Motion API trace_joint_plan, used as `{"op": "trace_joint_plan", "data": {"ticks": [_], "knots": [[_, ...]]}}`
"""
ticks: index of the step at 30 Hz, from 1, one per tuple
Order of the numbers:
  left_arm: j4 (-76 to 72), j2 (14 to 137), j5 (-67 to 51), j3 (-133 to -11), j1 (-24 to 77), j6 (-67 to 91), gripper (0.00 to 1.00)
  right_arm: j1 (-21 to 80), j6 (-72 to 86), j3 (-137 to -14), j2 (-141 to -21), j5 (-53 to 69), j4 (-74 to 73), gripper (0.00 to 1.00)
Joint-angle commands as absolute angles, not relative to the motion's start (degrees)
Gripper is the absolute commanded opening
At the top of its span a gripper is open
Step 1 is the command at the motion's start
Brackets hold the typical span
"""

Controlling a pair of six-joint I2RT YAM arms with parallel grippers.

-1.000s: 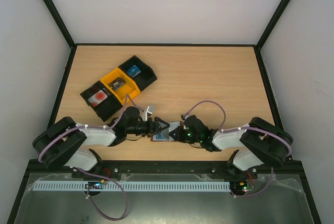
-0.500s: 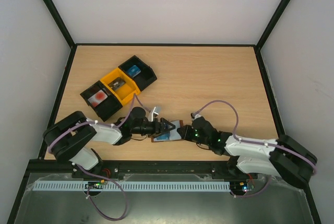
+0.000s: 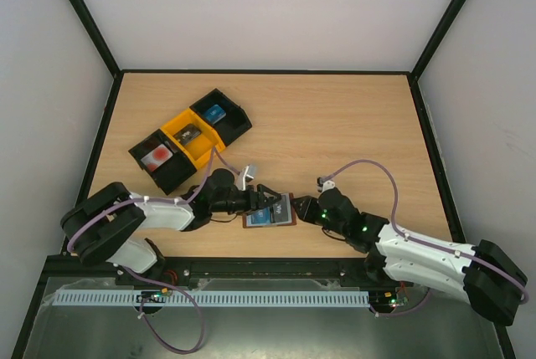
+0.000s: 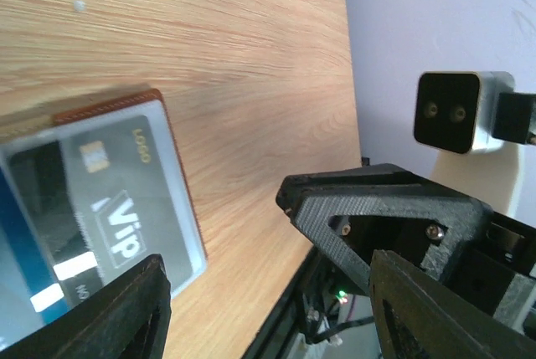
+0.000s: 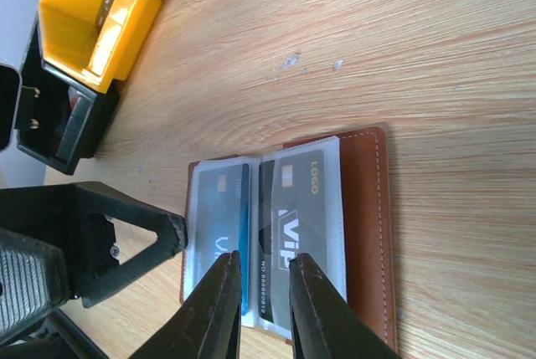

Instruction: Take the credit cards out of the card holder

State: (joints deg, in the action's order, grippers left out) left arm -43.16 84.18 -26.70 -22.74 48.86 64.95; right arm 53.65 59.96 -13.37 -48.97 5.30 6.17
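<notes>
brown stitched leather card holder (image 5: 364, 233) lying open flat on wood-grain table (image 3: 352, 125), between both grippers. glossy grey VIP card (image 5: 300, 208) + blue card (image 5: 219, 208) tucked in translucent pockets. left gripper (image 3: 268, 200) spread wide, empty. right gripper (image 5: 262, 271) fingers barely parted, gripping nothing.

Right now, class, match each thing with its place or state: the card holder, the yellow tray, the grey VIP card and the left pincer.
Things:
1 card holder
2 yellow tray
3 grey VIP card
4 left pincer

Places or states:
a between the black trays
b open, nothing between its fingers
c lying open on the table
d tucked in a pocket of the holder

Pairs: 1-c, 2-a, 3-d, 4-b
</notes>
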Motion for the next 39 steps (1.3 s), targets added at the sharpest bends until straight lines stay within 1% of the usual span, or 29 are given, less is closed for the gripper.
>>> {"op": "trace_joint_plan", "data": {"ticks": [1, 5, 9, 11, 13, 16, 20, 26, 30, 39], "knots": [[-39.59, 83.28, -23.79, -21.55, 48.52, 62.08, 0.66, 53.91, 57.35, -15.8, -51.41, 6.63, 5.5, 0.19], [-44.15, 85.87, -27.42, -20.46, 48.13, 62.05, 0.66, 53.94, 53.26, -21.48, -55.07, 8.71, 1.62, 0.22], [-47.11, 89.04, -28.86, -20.36, 47.78, 62.86, 0.66, 53.96, 52.48, -23.45, -57.1, 10.8, 2.82, 0.22], [-49.3, 90.94, -29.13, -20.13, 47.28, 64.71, 0.64, 53.92, 51.99, -23.38, -58.58, 10.77, 3.39, 0.22], [-52.08, 93.31, -30.4, -19.88, 46.75, 66.29, 0.59, 53.91, 51.7, -23.42, -59.8, 10.9, 3.43, 0.22], [-54.32, 95.83, -30.28, -19.17, 46.67, 67.48, 0.56, 53.88, 51.93, -23.05, -60.6, 10.94, 3.81, 0.21], [-54.41, 97.37, -28.78, -18.56, 46.29, 67.59, 0.54, 53.88, 51.6, -22.54, -61.43, 9.82, 3.67, 0.21], [-52.87, 96.09, -26.85, -17.11, 46.13, 66.98, 0.52, 53.82, 52.51, -20.07, -63.67, 10.81, 7.25, 0.21], [-50.17, 94.41, -25.06, -17.01, 46.12, 65.98, 0.52, 53.88, 52.39, -19.94, -66.5, 11.45, 8.35, 0.18], [-46.0, 92.75, -23.1, -17.54, 46.16, 63.99, 0.5, 53.89, 53.32, -18.3, -71.69, 10.99, 10.15, 0.14]]}}
